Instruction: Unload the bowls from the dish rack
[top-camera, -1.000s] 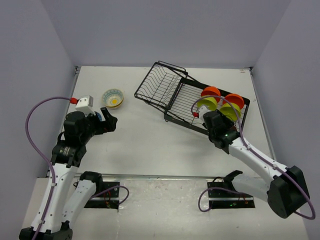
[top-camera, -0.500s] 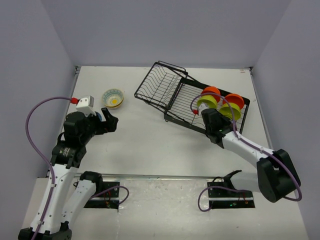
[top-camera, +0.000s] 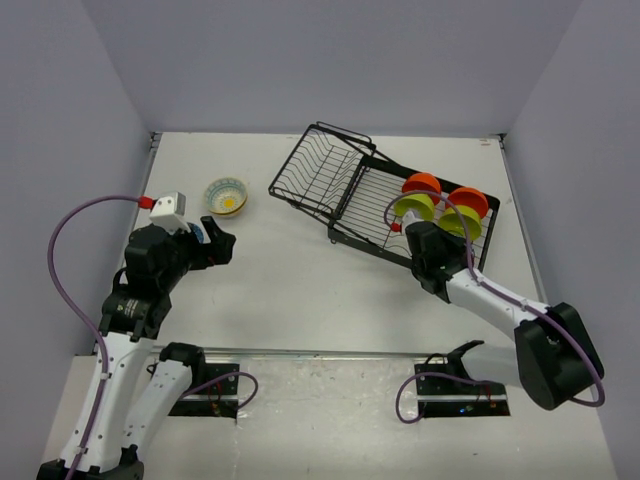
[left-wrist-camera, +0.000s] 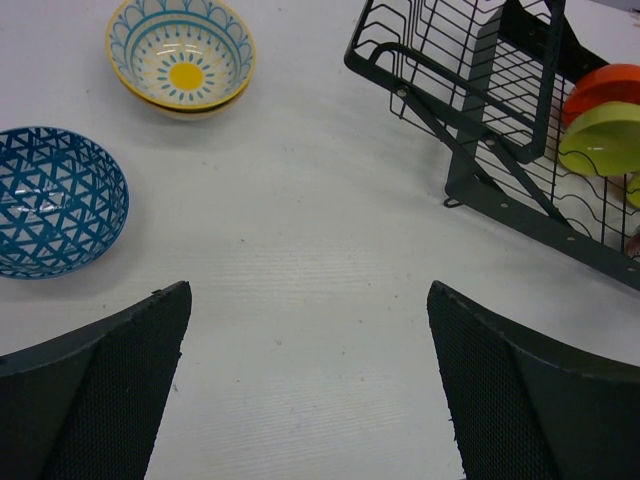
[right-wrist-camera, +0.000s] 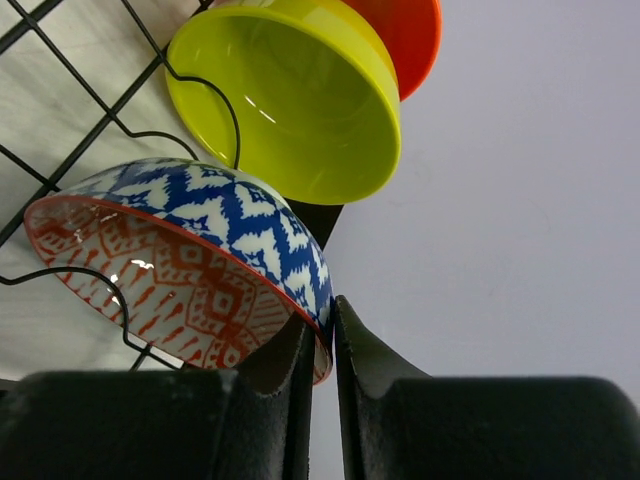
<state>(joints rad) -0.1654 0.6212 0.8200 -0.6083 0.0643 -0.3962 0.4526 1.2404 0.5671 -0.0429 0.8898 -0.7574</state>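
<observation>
Dish rack: the dish rack (top-camera: 345, 190) is black wire in two joined sections and lies askew at upper centre-right of the top view.
Racked bowls: orange bowls (top-camera: 422, 183) and lime green bowls (top-camera: 415, 207) stand on edge in the rack's right-hand section, each green one in front of an orange one.
Zigzag bowl: the zigzag bowl (right-wrist-camera: 190, 260) is blue and white outside, with a red-orange pattern on white inside. It stands on edge among the rack wires at lower left of the right wrist view.
Right gripper: the right gripper (right-wrist-camera: 333, 340) is nearly closed, its fingers pinching the zigzag bowl's rim.
Left gripper: the left gripper (left-wrist-camera: 310, 330) is spread wide and holds nothing, above the table (left-wrist-camera: 320, 250).
Unloaded bowls: the floral bowl (left-wrist-camera: 182, 55), yellow at its centre, is at top left of the left wrist view, with the blue triangle bowl (left-wrist-camera: 55, 200) below it.
Only in wrist views: the top view hides the pinch and the zigzag bowl under the right arm.
</observation>
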